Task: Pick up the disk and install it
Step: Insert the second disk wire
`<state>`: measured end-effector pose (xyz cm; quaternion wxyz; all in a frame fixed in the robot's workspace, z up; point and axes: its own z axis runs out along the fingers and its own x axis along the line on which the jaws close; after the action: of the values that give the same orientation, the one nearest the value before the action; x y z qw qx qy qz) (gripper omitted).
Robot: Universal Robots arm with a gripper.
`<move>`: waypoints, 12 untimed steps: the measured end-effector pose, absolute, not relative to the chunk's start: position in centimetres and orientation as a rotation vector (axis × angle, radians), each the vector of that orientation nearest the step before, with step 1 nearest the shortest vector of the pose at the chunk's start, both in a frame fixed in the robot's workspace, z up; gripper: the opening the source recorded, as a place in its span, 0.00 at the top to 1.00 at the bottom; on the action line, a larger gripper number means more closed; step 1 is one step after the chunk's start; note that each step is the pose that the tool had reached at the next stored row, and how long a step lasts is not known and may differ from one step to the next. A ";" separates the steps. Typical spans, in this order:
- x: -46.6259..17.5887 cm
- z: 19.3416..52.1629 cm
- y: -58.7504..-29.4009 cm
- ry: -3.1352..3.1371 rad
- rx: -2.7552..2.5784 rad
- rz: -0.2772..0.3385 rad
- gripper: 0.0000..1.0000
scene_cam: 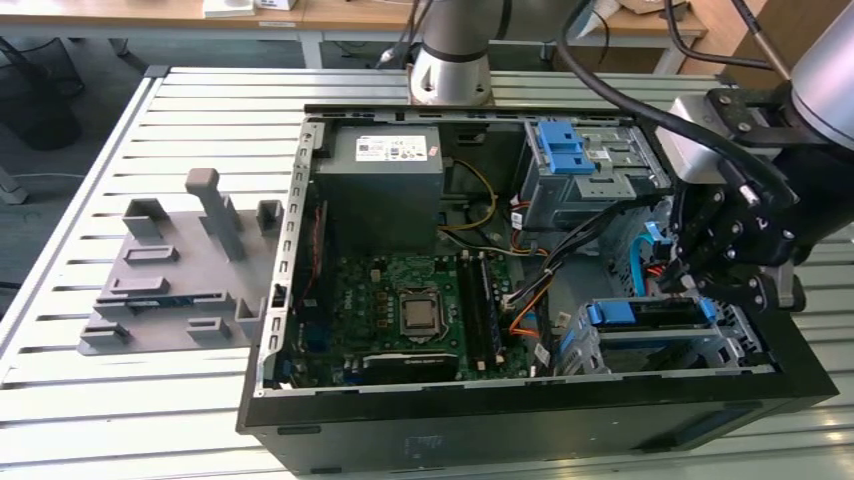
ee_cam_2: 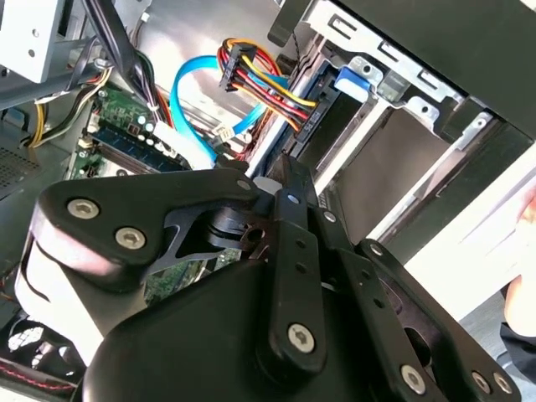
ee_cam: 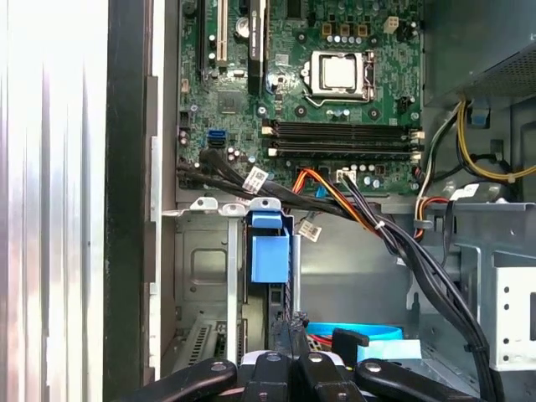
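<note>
Blue-framed, the disk (scene_cam: 650,316) sits edge-up in the case's drive cage (scene_cam: 727,345) at four o'clock, seemingly slotted for installation; my claw (scene_cam: 694,285) hovers just above it, grip unclear.

A pale slatted metal table (scene_cam: 160,400) fills the room's middle. Behind it stand wooden desks (scene_cam: 334,12) over grey floor (scene_cam: 80,70).
</note>
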<state>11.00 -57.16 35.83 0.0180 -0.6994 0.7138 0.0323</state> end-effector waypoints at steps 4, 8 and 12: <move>11.0 36.7 -57.2 2.217 -2.172 0.101 0.89; 11.0 37.7 -57.2 2.217 -2.172 0.100 0.89; 10.9 38.0 -57.1 2.216 -2.173 0.101 0.89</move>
<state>10.92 -57.10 37.97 0.0181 -0.6997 0.7135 0.0325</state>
